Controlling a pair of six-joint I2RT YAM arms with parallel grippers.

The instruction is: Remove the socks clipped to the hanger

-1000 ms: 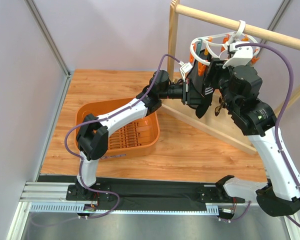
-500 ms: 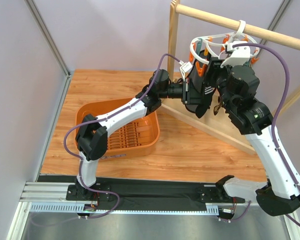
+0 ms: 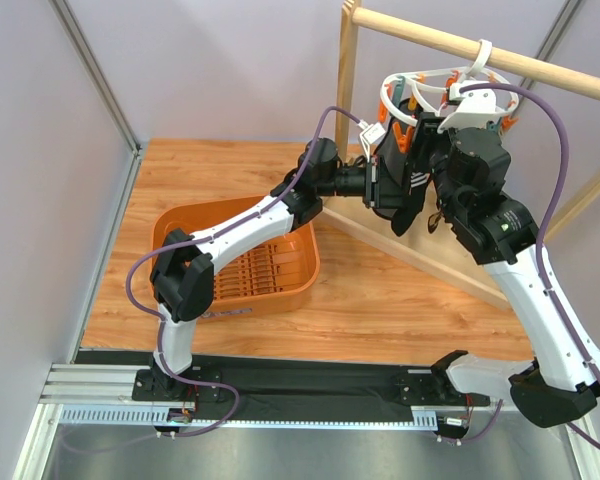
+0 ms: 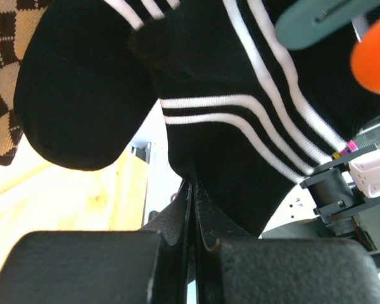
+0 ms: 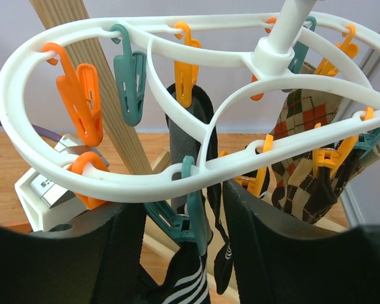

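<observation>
Wooden tabletop (image 3: 380, 300) between pale walls carries an orange basket (image 3: 270, 298) left of centre. At upper right a wooden rail (image 3: 550, 68) bears the white hanger (image 5: 139, 185), and from above the right arm (image 3: 540, 290) hides much of it. We see the left gripper (image 4: 193, 183) pressed together on the lower edge of a black striped sock (image 4: 240, 126). The right gripper (image 5: 183, 218) stands spread under the ring, a teal clip (image 5: 195, 202) between its fingers. An argyle sock (image 5: 304, 126) hangs at right.
</observation>
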